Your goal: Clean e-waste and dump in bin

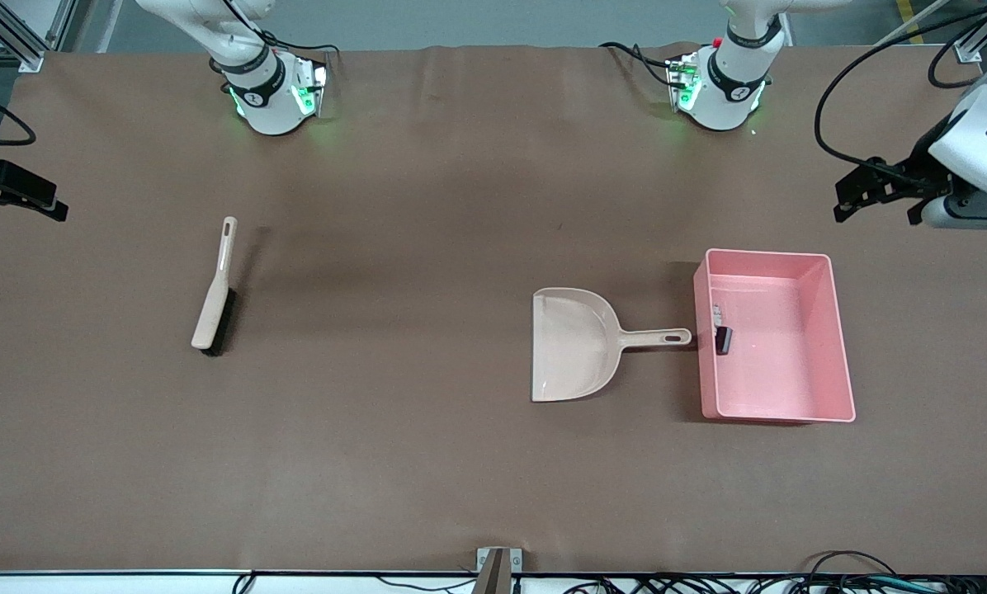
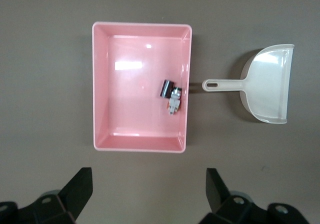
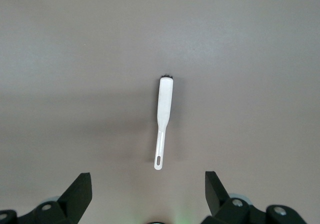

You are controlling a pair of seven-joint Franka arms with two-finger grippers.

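Two tiny electronic parts (image 1: 720,330), one whitish, one dark block, lie touching inside the pink rectangular plastic bin (image 1: 824,346) at centre right of the front frame, against its wall beside the beige plastic dustpan (image 1: 572,346) on the brown worktop (image 1: 394,462). A beige hand brush (image 1: 215,293) lies centre left. The left arm is moving, the right arm waits: the left gripper (image 1: 873,194) at the upper right edge and the right gripper (image 1: 15,198) at the upper left edge each hold nothing, fingers spread wide.

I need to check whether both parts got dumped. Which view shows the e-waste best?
The left wrist view: both tiny e-waste parts lie unobstructed on the floor of the pink rectangular plastic bin, by one wall. The front view shows them smaller and partly hidden by that wall; the right wrist view shows neither.
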